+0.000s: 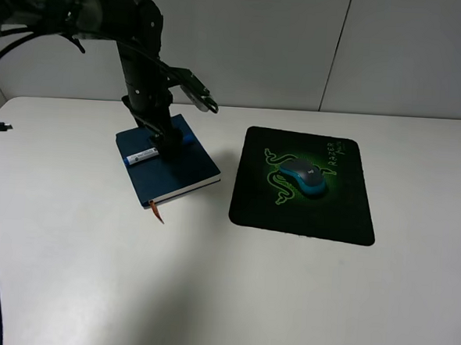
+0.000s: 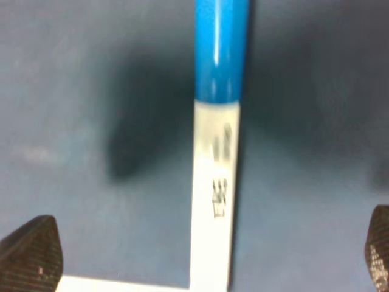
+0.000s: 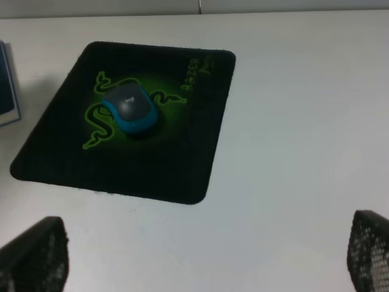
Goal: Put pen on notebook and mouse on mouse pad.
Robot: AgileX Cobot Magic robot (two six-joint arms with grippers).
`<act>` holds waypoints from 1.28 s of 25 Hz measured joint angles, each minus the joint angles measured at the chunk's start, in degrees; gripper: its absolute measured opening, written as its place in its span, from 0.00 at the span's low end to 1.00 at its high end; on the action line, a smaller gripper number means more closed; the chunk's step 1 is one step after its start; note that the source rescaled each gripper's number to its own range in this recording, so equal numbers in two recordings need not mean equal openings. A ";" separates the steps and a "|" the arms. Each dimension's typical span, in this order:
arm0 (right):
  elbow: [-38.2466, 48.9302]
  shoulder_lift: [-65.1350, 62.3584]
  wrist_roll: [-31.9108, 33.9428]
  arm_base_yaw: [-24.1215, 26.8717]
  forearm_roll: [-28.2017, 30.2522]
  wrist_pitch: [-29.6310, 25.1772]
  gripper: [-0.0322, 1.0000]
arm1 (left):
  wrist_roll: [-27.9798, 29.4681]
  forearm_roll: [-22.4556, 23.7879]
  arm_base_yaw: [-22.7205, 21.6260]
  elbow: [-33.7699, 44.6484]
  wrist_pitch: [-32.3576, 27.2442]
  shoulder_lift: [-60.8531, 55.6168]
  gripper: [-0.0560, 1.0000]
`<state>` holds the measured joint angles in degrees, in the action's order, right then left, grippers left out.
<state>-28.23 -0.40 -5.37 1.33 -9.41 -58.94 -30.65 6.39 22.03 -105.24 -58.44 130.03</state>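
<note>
From my high camera, nearest to me is the flat black rectangular mouse pad (image 1: 304, 185) with its glowing green snake logo, at about two o'clock from the table's (image 1: 207, 296) centre. The small oval mouse (image 1: 303, 178), dark grey on top with teal sides, sits on the logo in the middle of the pad.

At ten o'clock of the pad, just apart from it, lies the dark navy hardcover notebook (image 1: 183, 173) with white page edges and an orange-brown ribbon. The slim white pen (image 1: 143, 156) with a blue cap lies flat on its cover.

My left claw (image 2: 206, 252) stands directly over the pen, jaws spread wide to either side of the barrel, touching nothing. My right claw (image 3: 200, 255) also stands wide and empty above bare table near the pad.
</note>
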 joint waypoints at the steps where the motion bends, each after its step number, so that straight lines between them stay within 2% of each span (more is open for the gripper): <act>1: 0.00 0.00 0.00 0.00 0.00 0.00 1.00 | 0.64 0.00 0.00 0.00 -1.57 -1.00 1.00; 7: 0.00 0.00 0.00 0.00 0.00 0.00 1.00 | 4.56 0.85 0.00 0.00 -8.90 -6.85 1.00; 20: 0.00 0.00 0.00 0.00 0.00 0.00 1.00 | 10.83 -0.14 0.00 1.78 -9.08 -24.76 1.00; 28: 0.00 0.00 0.00 0.00 0.00 0.00 1.00 | 13.43 -0.25 0.00 12.69 -9.11 -40.44 1.00; 32: 0.00 0.00 0.00 0.00 0.00 0.00 1.00 | 16.28 -0.25 0.00 20.61 -9.15 -49.68 1.00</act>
<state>-28.23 -0.40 -5.37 1.33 -9.41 -58.94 -14.37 6.14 22.03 -84.63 -67.59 80.35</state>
